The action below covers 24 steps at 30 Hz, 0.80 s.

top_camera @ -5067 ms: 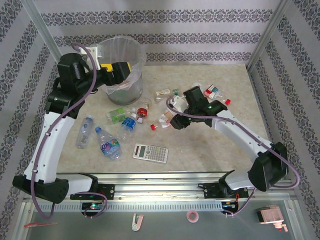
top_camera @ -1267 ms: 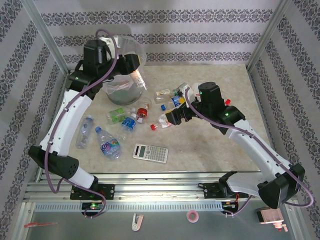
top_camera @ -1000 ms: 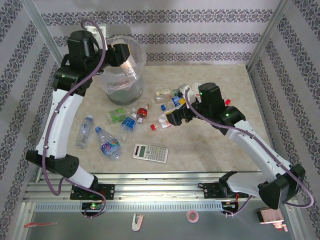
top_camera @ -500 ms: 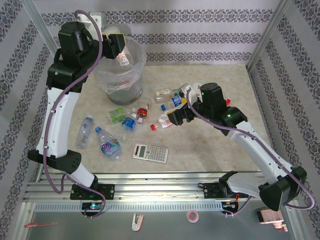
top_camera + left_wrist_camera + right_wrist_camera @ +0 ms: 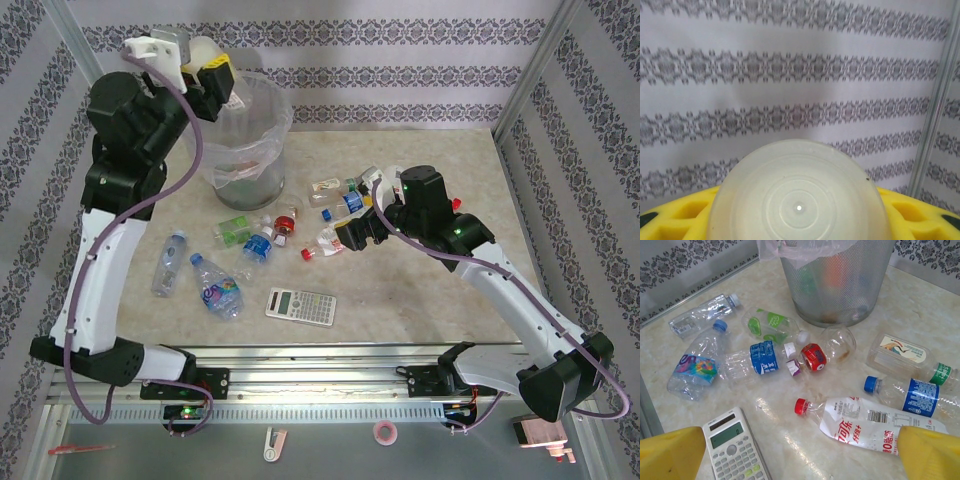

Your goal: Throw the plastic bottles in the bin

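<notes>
Your left arm [image 5: 100, 240] stands up tall and bends over at the top. The left claw [image 5: 218, 74] is high up by the back left rim of the bin [image 5: 250, 175] and points at the striped wall [image 5: 790, 75]. In the left wrist view its yellow fingers [image 5: 670, 220] are closed on a clear bottle [image 5: 799, 200]. You see that bottle's round bottom end on, and no label shows.

Your right arm [image 5: 500, 290] reaches out low over the table [image 5: 420, 300], bent at the elbow. The right claw [image 5: 350, 236] hangs over the pile of bottles in the middle. In the right wrist view its two yellow fingers [image 5: 670, 452] are spread wide with nothing in them. Between them on the table lies a squashed red-cap bottle [image 5: 860, 422]. Its white label has red Chinese writing and a black bar code.

Just past it is a blue-cap bottle [image 5: 912, 395] with a blue label; the white writing is too small to read. Behind that lies a flat bottle [image 5: 902, 352] with a picture label and a green cap. Nearer the bin are a green-label bottle [image 5: 767, 322], a blue-label bottle [image 5: 755, 362] and a round bottle [image 5: 837, 342] with a red top. Off to the left lie a rainbow-label bottle [image 5: 690, 370] and a plain bottle [image 5: 700, 315].

The calculator [image 5: 735, 445] lies flat just beside the right claw's left finger. The bin stands at the back of the table with a clear bag in it, and coloured things show through its wall.
</notes>
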Available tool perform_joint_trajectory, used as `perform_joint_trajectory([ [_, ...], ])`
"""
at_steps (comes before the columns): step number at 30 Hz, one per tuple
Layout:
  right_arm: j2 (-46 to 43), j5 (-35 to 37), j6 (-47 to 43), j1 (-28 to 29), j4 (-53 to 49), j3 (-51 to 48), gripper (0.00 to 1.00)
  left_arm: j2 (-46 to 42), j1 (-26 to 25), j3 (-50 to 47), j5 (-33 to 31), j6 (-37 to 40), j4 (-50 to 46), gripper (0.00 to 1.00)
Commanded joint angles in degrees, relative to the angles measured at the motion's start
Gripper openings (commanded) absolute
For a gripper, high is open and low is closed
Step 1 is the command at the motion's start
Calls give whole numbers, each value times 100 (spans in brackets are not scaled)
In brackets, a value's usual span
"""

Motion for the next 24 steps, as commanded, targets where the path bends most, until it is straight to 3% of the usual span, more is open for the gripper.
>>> perform_joint_trajectory([
  [1, -44, 84, -100, -72, 55, -65, 98, -243, 58, -218, 105, 337, 1238, 6],
  [14, 37, 180, -109, -84, 46, -30, 98, -728, 46, -1225, 33, 775, 2837, 6],
  [24, 280, 158, -135, -82, 41, 149, 98, -794, 21, -1289, -42, 952, 3158, 5],
])
